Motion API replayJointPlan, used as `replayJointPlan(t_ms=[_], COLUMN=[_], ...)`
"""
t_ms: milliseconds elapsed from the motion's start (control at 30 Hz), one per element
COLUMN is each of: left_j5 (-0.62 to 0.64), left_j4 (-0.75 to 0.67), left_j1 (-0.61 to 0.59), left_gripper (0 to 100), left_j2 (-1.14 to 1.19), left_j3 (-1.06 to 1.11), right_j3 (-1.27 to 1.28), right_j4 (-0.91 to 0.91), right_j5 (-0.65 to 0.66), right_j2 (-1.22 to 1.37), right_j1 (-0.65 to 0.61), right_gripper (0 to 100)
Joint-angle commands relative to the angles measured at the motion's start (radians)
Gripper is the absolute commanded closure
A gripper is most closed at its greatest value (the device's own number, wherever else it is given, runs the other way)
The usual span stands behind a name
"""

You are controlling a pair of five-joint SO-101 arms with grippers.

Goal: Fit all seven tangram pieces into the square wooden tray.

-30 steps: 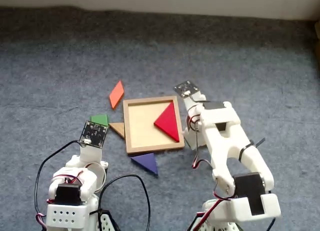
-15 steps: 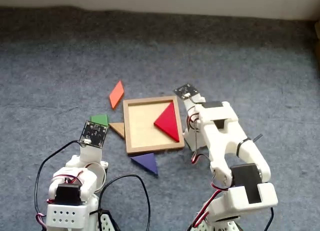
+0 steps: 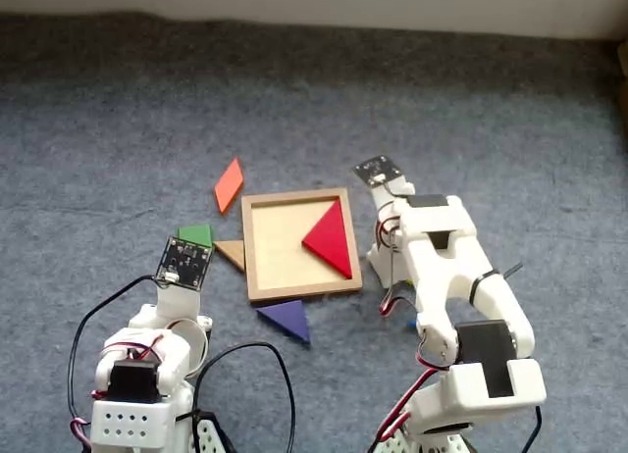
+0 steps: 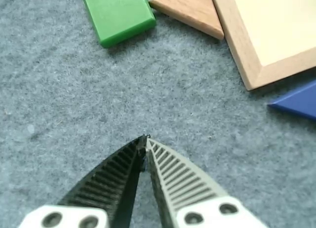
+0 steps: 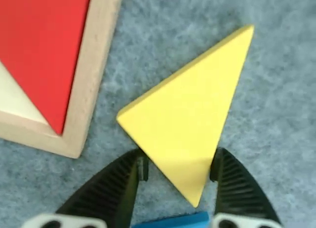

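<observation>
Pale bare-wood tray (image 3: pixel 248 247), smooth matt yellow triangle (image 5: pixel 190 119), fuzzy grey carpet (image 3: pixel 442 100), ribbed plastic left hand (image 4: pixel 145 141)

I take this for a small robotics bench, lab or hobby room, I can't tell which. Grey-blue carpet-like cloth (image 3: pixel 118 120) covers my table, a pale wall strip (image 3: pixel 314 2) runs along 12 o'clock, and bare cables (image 3: pixel 245 346) loop from the white arm bases (image 3: pixel 128 419) at 6 o'clock.

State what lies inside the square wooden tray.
One red triangle lies inside the tray; the rest shows bare wood. Whatever is beneath the triangle is covered.
</observation>
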Motion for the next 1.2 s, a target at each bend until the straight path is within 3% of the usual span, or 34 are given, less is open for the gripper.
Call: replayJointPlan(t_ms=[0, 267, 567, 667, 833, 1167], left_j5=[0.008, 0.008, 0.008, 0.008, 0.008, 0.008], left_j4=[0.008, 0.008, 0.008, 0.008, 0.008, 0.008], left_j1=[-0.004, -0.004, -0.004, -0.004, -0.004, -0.004], left_gripper=[100, 100, 100, 100, 100, 100], left_j2=[-0.028, -0.028, -0.028, -0.028, -0.028, -0.028], left_j3=[0.019, 0.019, 0.019, 0.019, 0.019, 0.019], right_j3=[-0.021, -0.007, 0.051, 0.047, 0.021, 0.013], right_j4=[-0.018, -0.021, -0.056, -0.056, -0.062, -0.113], right_j5=[0.003, 0.002, -0.057, -0.115, -0.265, -0.328], right_j2=[-0.004, -0.206, -0.223, -0.225, -0.219, -0.216], right_j1=[0.007, 0.004, 0.007, 0.004, 0.004, -0.116], right_gripper=[82.1, 82.2, 86.5, 80.8, 62.3, 60.8])
